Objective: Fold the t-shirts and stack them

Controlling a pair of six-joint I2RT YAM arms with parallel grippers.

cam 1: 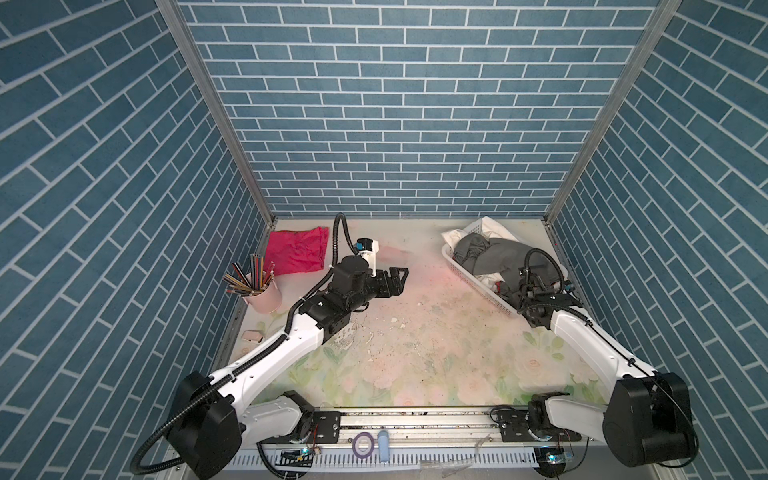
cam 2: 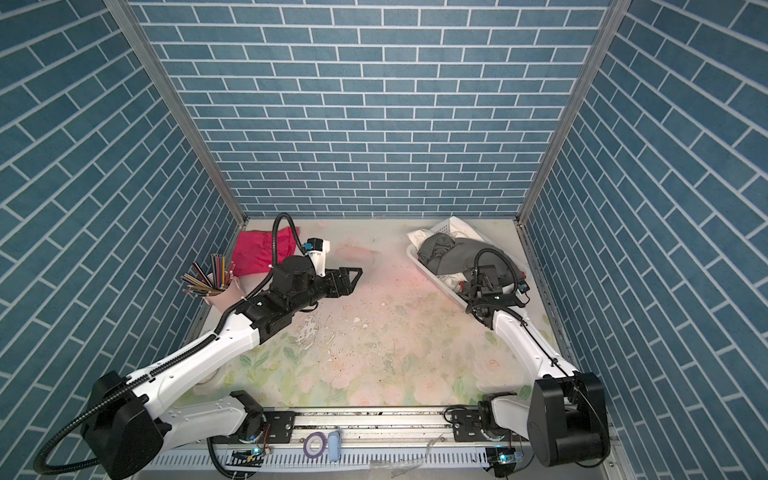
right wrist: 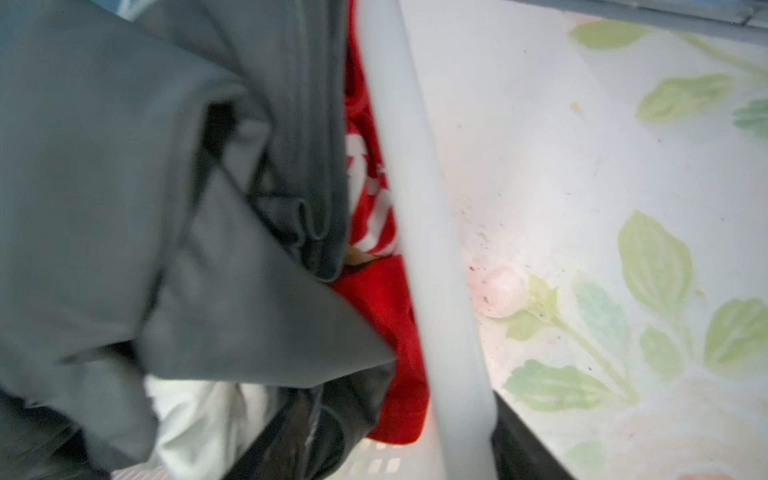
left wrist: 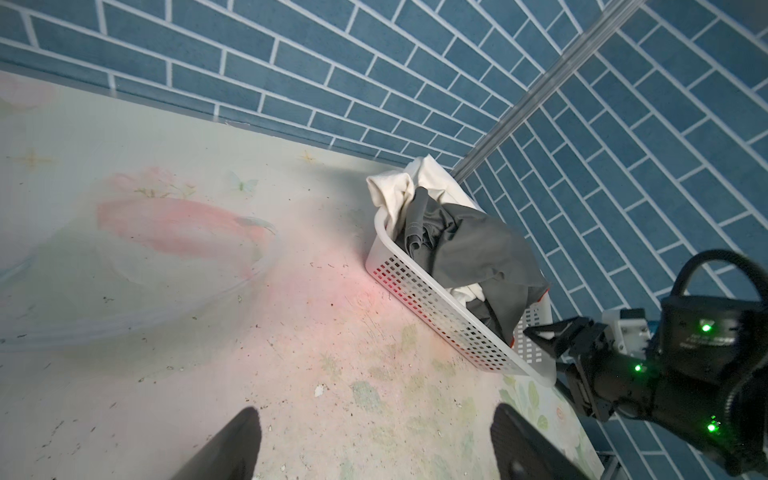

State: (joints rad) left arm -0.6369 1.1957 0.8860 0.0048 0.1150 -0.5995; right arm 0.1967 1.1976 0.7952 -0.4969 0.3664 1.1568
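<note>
Cloth pick-up is judged to be the step in hand. The grey t-shirt [cam 1: 496,253] lies crumpled in the white basket [left wrist: 440,320] at the far right of the surface [cam 1: 415,332]. It sits on top of white cloth [left wrist: 395,187] and red cloth [right wrist: 382,299], so it is the easiest item to lift first. The pink t-shirt [cam 1: 297,251] lies roughly flat in the far left corner, just beside the pencil cup [cam 1: 266,297], probably as the base of the stack. The right arm [cam 1: 582,332] reaches into the near end of the basket. Its jaws appear spread astride the rim and grip nothing. The left arm [cam 1: 270,353] holds its jaws spread and empty above the middle of the surface, placed to help with the shirt.
</note>
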